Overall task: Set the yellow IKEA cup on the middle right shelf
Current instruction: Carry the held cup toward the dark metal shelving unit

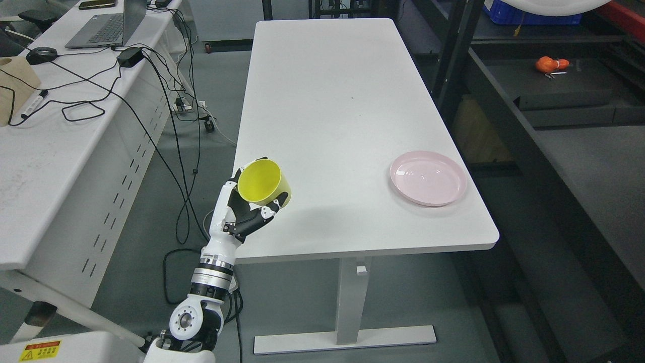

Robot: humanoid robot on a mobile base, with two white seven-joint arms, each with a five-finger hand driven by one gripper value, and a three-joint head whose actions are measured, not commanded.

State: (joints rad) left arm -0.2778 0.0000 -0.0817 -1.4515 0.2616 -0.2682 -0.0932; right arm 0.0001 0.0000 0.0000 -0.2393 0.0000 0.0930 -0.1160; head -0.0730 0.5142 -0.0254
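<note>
My left hand (pixel 252 204) is shut on the yellow cup (pixel 263 181) and holds it tilted, its mouth facing up towards the camera, above the near left corner of the white table (pixel 332 101). The left arm rises from the lower left. The dark shelf rack (pixel 564 151) stands to the right of the table, its flat shelves running along the right side of the picture. The right arm is out of view.
A pink plate (pixel 428 177) lies near the table's right front corner. A second white desk (pixel 55 131) at the left carries a laptop (pixel 103 27) and cables. An orange object (pixel 551 64) lies on a far shelf.
</note>
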